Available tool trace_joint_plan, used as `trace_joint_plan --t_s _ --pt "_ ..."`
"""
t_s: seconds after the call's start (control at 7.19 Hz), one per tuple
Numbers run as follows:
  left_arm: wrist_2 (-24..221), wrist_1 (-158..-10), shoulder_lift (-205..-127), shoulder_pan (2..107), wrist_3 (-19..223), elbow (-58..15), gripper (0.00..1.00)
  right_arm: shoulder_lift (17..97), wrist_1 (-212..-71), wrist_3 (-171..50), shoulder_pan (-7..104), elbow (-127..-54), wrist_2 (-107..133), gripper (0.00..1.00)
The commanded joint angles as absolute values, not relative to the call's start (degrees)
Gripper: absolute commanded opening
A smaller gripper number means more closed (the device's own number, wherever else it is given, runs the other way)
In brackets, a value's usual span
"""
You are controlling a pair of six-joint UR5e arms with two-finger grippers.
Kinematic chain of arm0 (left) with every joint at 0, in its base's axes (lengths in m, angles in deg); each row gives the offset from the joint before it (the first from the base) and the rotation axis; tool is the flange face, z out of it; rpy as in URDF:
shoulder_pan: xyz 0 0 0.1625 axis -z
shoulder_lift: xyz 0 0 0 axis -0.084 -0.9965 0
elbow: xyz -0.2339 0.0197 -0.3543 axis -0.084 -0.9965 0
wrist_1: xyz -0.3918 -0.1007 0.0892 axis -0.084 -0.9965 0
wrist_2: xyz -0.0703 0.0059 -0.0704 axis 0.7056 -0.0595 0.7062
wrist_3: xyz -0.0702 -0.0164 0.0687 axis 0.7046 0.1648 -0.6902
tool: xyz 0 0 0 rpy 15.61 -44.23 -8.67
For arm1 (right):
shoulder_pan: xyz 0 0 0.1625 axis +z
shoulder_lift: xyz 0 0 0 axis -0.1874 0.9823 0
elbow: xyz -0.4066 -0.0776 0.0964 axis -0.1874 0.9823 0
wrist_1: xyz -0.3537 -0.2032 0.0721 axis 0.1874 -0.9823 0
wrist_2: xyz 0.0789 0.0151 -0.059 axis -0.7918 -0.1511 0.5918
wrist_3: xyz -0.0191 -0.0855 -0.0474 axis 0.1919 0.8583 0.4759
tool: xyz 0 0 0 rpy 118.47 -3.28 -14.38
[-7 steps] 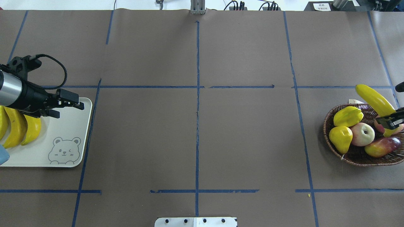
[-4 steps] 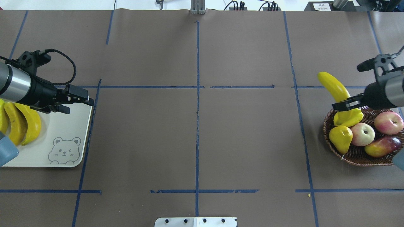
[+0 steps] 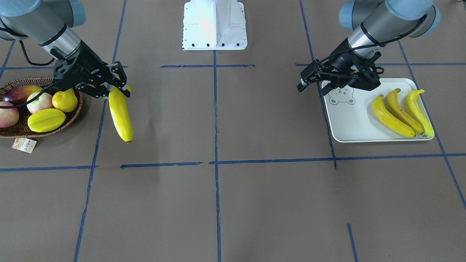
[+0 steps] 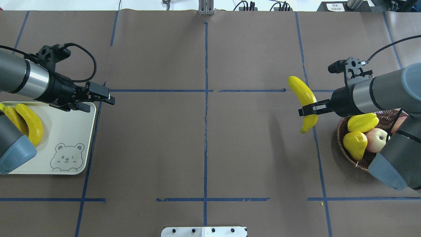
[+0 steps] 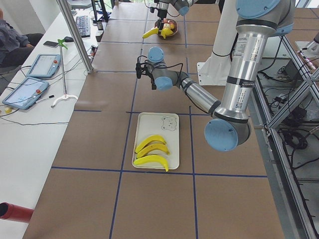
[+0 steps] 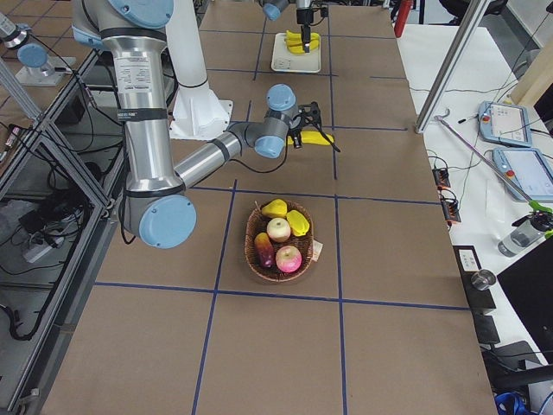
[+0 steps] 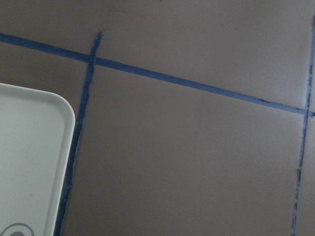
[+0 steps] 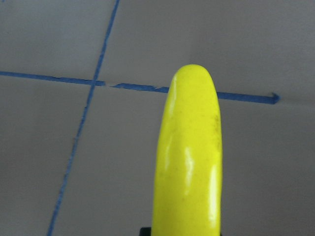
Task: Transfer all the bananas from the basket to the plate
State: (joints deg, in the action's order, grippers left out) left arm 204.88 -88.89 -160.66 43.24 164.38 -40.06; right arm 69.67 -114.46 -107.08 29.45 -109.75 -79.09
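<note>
My right gripper is shut on one yellow banana, held in the air to the left of the wicker basket; it fills the right wrist view as the banana. The front view shows this banana hanging beside the basket. No banana shows in the basket. Three bananas lie side by side on the white bear-print plate. My left gripper is open and empty at the plate's far right corner.
The basket holds a yellow starfruit, a yellow pear, apples and a reddish mango. Its paper tag lies on the table. My own elbows cover part of the plate and the basket in the overhead view.
The right gripper lifted the banana out of the basket and carried it left, past the basket's rim. The left gripper moved from over the plate to its far right corner.
</note>
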Motion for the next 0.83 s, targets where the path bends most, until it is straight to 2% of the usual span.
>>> trace_joint_plan --t_s 0.0,0.28,0.7 --pt "204.88 -88.91 -163.87 42.20 168.89 -39.37 1.00 65.66 -106.36 -117.34 18.00 -109.20 -65.85 0.09" --pt "204.88 -88.91 -166.85 41.24 173.62 -39.02 1.00 57.85 -106.24 -122.01 7.52 -107.62 -51.51 0.08" --pt "204.71 -88.91 -171.94 39.74 177.78 -37.88 1.00 49.14 -106.24 -125.45 3.18 -103.14 -44.95 0.08"
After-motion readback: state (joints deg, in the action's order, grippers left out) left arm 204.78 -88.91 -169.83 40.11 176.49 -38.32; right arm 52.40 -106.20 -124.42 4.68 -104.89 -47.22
